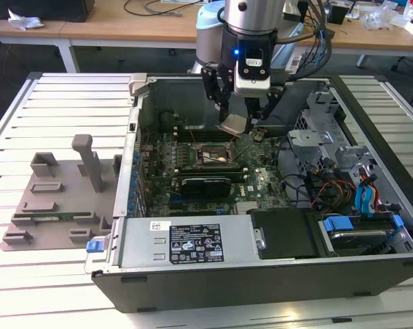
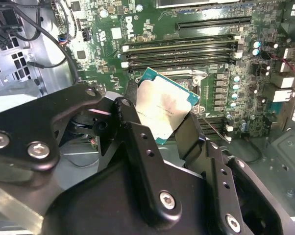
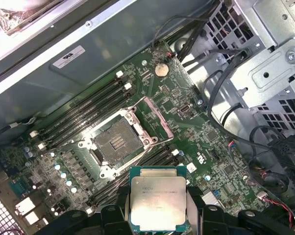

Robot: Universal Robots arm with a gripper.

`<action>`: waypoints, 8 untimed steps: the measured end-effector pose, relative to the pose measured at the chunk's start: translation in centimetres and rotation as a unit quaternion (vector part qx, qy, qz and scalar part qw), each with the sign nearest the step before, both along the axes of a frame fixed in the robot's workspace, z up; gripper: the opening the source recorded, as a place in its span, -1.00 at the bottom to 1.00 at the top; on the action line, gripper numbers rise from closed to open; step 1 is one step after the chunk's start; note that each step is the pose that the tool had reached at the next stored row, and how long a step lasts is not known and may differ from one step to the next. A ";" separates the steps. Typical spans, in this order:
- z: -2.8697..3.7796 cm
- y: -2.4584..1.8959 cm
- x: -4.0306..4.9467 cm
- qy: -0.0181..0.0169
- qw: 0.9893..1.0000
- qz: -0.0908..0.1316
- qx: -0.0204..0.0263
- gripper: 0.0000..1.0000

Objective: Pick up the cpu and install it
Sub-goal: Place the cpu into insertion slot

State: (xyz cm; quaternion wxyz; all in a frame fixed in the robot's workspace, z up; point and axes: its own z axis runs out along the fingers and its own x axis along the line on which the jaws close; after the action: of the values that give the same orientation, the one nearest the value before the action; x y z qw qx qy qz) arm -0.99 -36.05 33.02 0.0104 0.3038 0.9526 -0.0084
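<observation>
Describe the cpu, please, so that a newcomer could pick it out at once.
Look into the open computer case, above its green motherboard. The gripper holds the cpu: a small square, shiny silver top with thin green border, unlike the long black card nearby.

In the second wrist view, the black gripper covers one corner of the chip, where its fingers pinch it. The chip hides most of the socket behind it. In the first wrist view, the picture's edge cuts off most of the gripper. In the exterior view, the arm is cut off at the top edge. The words on the sticker are too small to tell.
</observation>
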 end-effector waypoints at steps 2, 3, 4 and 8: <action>0.00 0.00 0.00 0.000 1.000 -0.002 0.000 0.09; 0.00 0.00 0.00 0.000 1.000 -0.005 0.000 0.09; 0.00 0.00 0.00 0.000 1.000 -0.006 0.000 0.09; 0.00 0.00 0.00 0.000 1.000 -0.013 0.000 0.09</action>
State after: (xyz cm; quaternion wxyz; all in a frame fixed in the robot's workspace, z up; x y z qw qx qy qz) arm -0.99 -36.05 33.02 0.0102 0.3163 0.9486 -0.0086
